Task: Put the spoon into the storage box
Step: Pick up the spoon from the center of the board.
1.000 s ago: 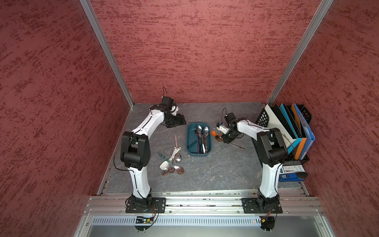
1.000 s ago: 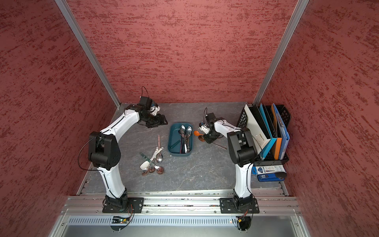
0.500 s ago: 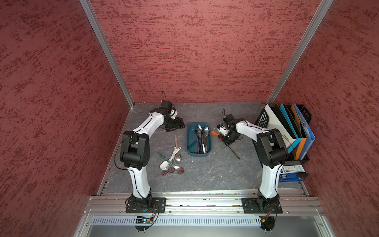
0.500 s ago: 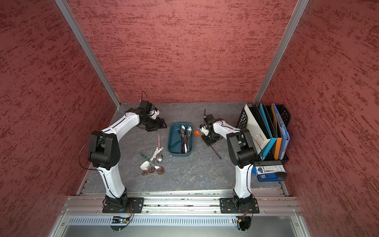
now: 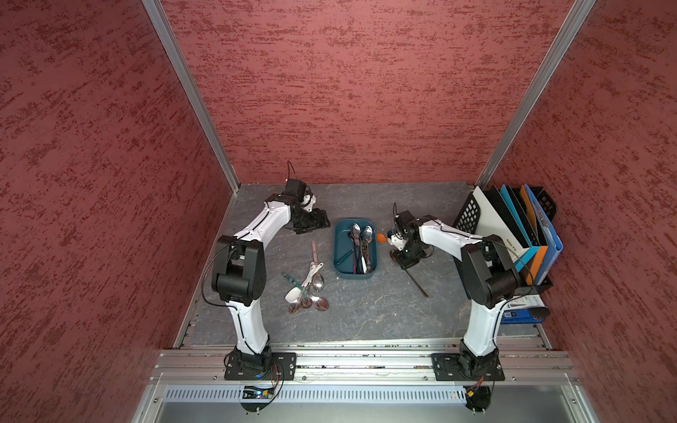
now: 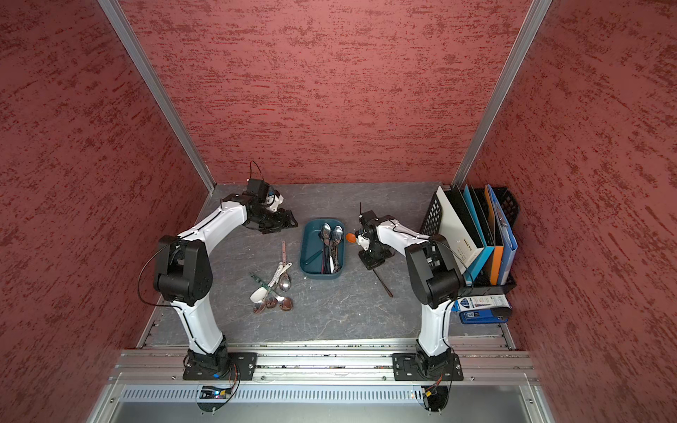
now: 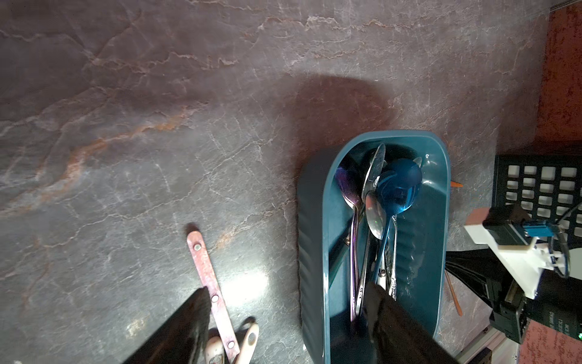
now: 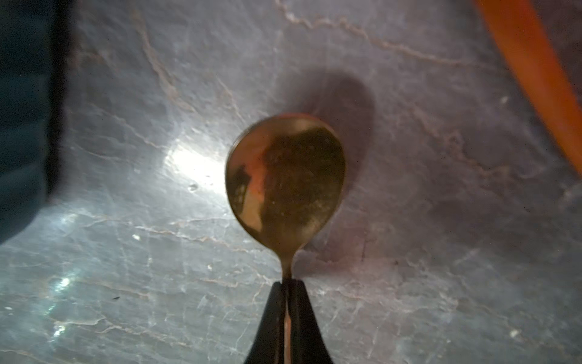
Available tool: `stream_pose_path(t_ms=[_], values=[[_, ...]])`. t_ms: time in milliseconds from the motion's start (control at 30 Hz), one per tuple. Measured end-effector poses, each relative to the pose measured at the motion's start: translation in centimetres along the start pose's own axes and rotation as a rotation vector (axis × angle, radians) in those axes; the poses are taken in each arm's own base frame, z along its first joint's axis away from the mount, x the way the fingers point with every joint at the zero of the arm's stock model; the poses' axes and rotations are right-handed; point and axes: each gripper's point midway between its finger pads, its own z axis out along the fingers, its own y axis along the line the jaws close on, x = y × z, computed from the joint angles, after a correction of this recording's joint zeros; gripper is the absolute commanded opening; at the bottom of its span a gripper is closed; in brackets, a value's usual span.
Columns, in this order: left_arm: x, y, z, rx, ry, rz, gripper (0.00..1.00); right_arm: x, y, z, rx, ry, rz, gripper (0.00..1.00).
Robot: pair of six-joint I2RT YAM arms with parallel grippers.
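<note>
The dark teal storage box (image 5: 342, 244) (image 6: 308, 249) (image 7: 315, 236) lies mid-table with several spoons in it. Just right of it, my right gripper (image 5: 404, 258) (image 6: 371, 259) (image 8: 287, 283) is shut on the thin neck of a gold spoon (image 8: 285, 182). The spoon's bowl sticks out past the fingertips over the table, with its shadow beside it. Its dark handle (image 5: 417, 281) (image 6: 383, 281) trails toward the table's front. My left gripper (image 5: 318, 221) (image 6: 285, 221) (image 7: 287, 288) hangs open and empty at the box's far left corner.
An orange spoon (image 5: 381, 238) (image 6: 350, 237) (image 8: 529, 63) lies between box and right gripper. Several loose spoons (image 5: 307, 285) (image 6: 273, 289) are heaped left-front of the box, one with a pink handle (image 7: 206, 274). A black mesh file rack (image 5: 513, 234) with folders lines the right wall.
My right gripper has closed on the gold spoon's neck and turned, so the handle swung from pointing right to pointing toward the front. The left arm barely shifted.
</note>
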Motion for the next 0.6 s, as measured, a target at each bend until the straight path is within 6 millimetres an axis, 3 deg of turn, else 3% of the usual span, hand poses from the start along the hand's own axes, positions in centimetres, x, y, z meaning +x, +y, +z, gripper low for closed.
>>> stream_pose_path(t_ms=[333, 600], values=[[-0.5, 1.3, -1.4, -0.003, -0.052, -0.020, 0.80, -1.0, 0.9, -2.3, -0.042, -0.066, 0.116, 0.00], [1.0, 2.1, -0.4, -0.006, -0.024, -0.037, 0.80, -6.8, 3.4, -8.0, -0.166, -0.253, 0.203, 0.00]])
